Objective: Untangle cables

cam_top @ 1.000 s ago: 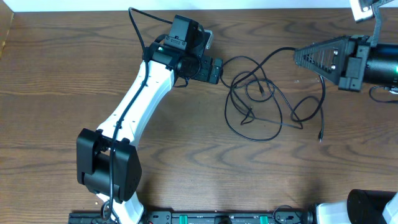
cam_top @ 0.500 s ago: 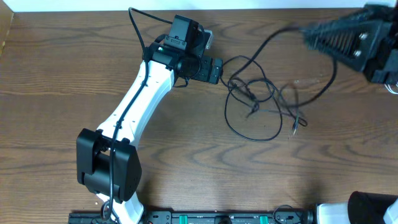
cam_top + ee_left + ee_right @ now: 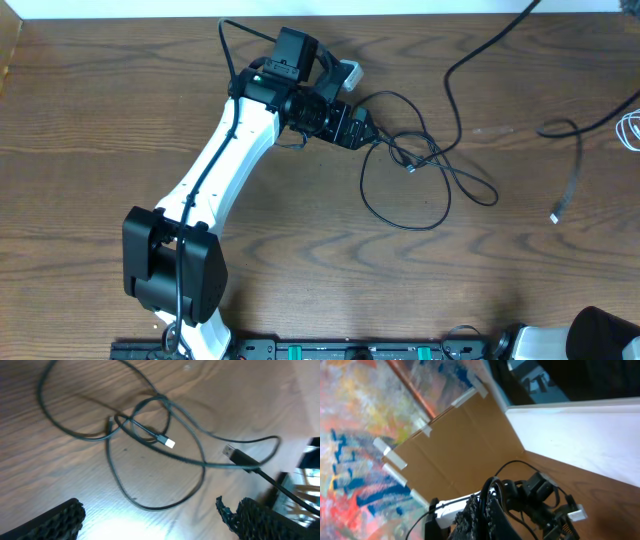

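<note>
Right jaws gone from overhead (gripping cables (image 3: pixel 400 224)), left arm (image 3: pixel 225 150) outstretched

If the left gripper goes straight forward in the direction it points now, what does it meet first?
Most likely the nearest loop of the black cable, lying just ahead of the open left gripper; its height is unclear.

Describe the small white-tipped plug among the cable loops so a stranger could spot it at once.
From the white left arm on the wooden table, look past its open claw to the looped black cables. The plug lies inside the loops; its tip is white, while the neighbouring plug is bigger and metal-ended.
</note>
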